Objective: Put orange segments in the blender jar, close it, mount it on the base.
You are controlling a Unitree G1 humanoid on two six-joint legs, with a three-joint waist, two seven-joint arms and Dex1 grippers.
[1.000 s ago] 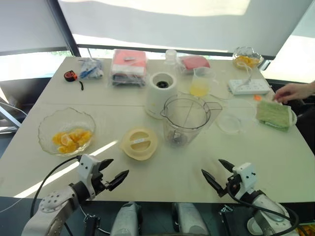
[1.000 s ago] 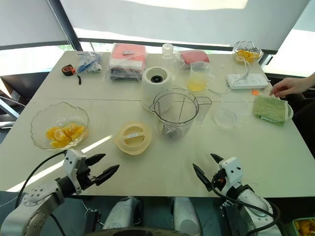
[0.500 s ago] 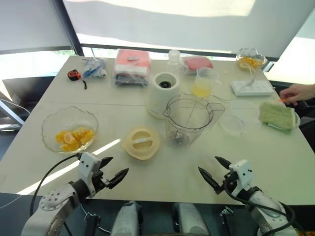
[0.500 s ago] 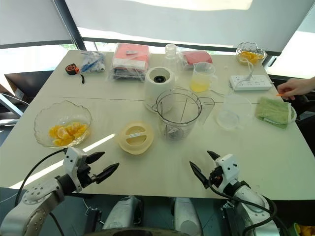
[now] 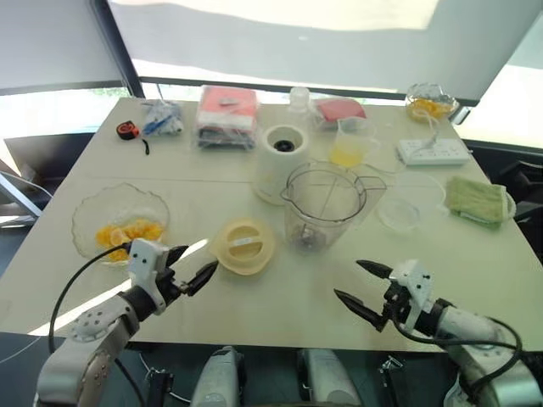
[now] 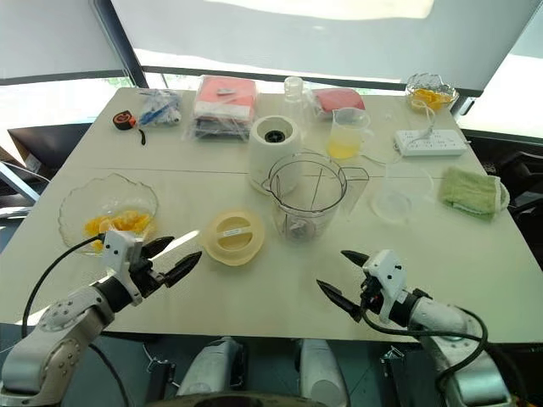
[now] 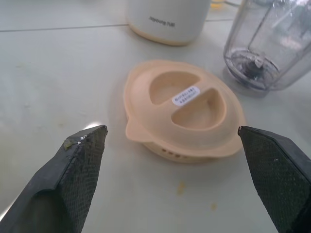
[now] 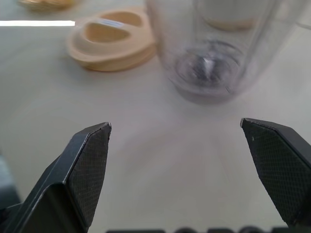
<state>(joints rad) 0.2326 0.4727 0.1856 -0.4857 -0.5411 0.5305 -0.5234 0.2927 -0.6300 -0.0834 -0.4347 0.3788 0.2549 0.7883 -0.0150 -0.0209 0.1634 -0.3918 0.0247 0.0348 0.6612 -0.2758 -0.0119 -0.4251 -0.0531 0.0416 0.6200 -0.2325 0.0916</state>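
Note:
The orange segments (image 5: 125,235) lie in a glass bowl (image 5: 102,206) at the near left of the table. At the table's centre the clear blender jar (image 5: 322,203) stands upright without its lid, blades showing at its bottom (image 8: 206,65). The white base (image 5: 280,159) is just behind it. A cream lid (image 5: 243,246) lies flat to the left of the jar, also seen in the left wrist view (image 7: 182,114). My left gripper (image 5: 197,261) is open, hovering between bowl and lid and pointing at the lid. Near the front edge my right gripper (image 5: 349,280) is open, facing the jar.
A measuring cup of yellow juice (image 5: 346,146), a power strip (image 5: 431,151), a green cloth (image 5: 473,199), a shallow clear dish (image 5: 399,214) and a second fruit bowl (image 5: 428,102) occupy the right. Red packages (image 5: 227,114) and a tape measure (image 5: 127,130) lie at the back left.
Both grippers have risen and come forward over the table, the right one turning inward. The person's hand at the right edge has withdrawn from view.

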